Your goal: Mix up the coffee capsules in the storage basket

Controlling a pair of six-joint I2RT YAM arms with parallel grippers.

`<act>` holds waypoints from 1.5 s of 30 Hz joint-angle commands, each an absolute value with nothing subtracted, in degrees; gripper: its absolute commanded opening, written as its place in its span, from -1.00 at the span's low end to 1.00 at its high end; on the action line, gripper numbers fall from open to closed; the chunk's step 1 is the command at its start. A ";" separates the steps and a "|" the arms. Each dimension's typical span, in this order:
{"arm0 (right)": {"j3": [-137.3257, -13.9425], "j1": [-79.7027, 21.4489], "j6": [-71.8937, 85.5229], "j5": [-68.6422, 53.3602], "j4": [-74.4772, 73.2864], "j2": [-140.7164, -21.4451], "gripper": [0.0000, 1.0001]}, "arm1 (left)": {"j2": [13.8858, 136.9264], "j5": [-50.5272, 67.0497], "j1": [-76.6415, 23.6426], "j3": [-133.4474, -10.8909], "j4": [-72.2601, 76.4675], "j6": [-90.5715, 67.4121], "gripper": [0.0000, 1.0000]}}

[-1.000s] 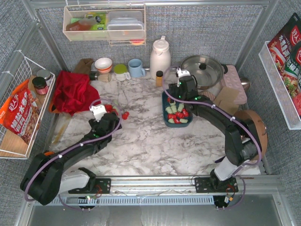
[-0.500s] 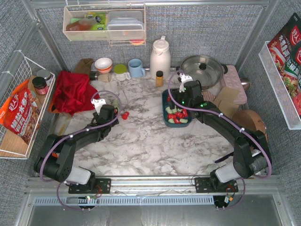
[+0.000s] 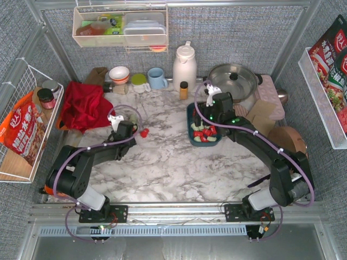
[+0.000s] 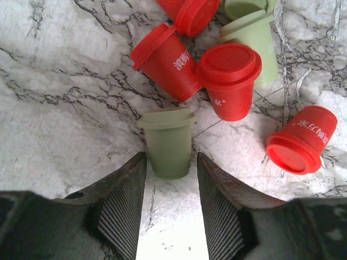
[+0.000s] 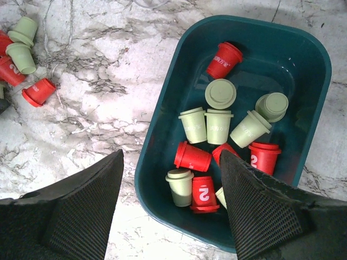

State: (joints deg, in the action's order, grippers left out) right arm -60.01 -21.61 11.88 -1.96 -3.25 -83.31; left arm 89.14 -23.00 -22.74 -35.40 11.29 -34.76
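Where the top view takes in the whole table (image 3: 173, 162), the left pincer (image 3: 120, 123) sits low over the marble. A lone red capsule (image 3: 144, 132) lies just to its right and a red cloth (image 3: 84, 105) to its left. The right pincer (image 3: 210, 111) hangs over the storage basket (image 3: 191, 136), which lies beneath its tips and holds red and green coffee capsules (image 3: 205, 132). Beyond that pincer stand an amber bottle (image 3: 184, 89), a white jug (image 3: 184, 62) and a lidded pot (image 3: 233, 78).

Left wrist view:
- The left pincer's jaws are narrow, with one finger (image 4: 127, 200) on each side of a pale green capsule (image 4: 169, 146).
- That capsule lies on the table with its base between the tips and its rim pointing away.
- Whether the pads press it cannot be told.
- Just ahead of the tips are two red cups (image 4: 230, 76) touching each other.
- To the right of the tips, apart from those, is a red one on its side (image 4: 301, 141).
- Farther ahead are more red and green ones, cut off by the frame edge.

Right wrist view:
- The right pincer's jaws are wide, with nothing between them.
- The storage basket (image 5: 295, 76) lies ahead and to the right of the tips, its near left corner between the fingers.
- Red and pale green capsules lie jumbled on its floor, most of them toward the pincer.
- Far to the left of the tips, a few loose capsules (image 5: 21, 49) lie on the table.
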 commanded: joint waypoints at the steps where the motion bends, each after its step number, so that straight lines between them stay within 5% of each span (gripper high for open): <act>1: -60.60 -21.67 12.21 -3.29 -3.30 -82.97 0.50 | 90.26 -22.76 -22.60 -35.15 12.76 -34.90 0.03; 11: -60.89 -21.62 11.96 -4.05 -3.95 -82.92 0.51 | 92.57 -22.40 -21.55 -36.81 12.81 -32.47 0.01; 16: -61.34 -21.77 12.04 -5.10 -4.74 -82.65 0.50 | 92.60 -20.28 -21.27 -36.93 12.52 -32.17 -0.36; 23: -61.81 -22.14 13.28 -6.85 -7.11 -79.97 0.50 | 81.29 -11.62 -22.75 -32.03 15.66 -29.33 -0.49; 34: -60.37 -29.47 23.13 -18.01 -4.62 -77.89 0.50 | 54.18 -0.34 -43.76 -9.06 50.51 -10.28 -0.58; 45: -57.54 -39.96 26.84 -17.94 -0.53 -77.32 0.46 | 62.23 -3.05 -55.51 -13.84 53.85 0.89 -0.62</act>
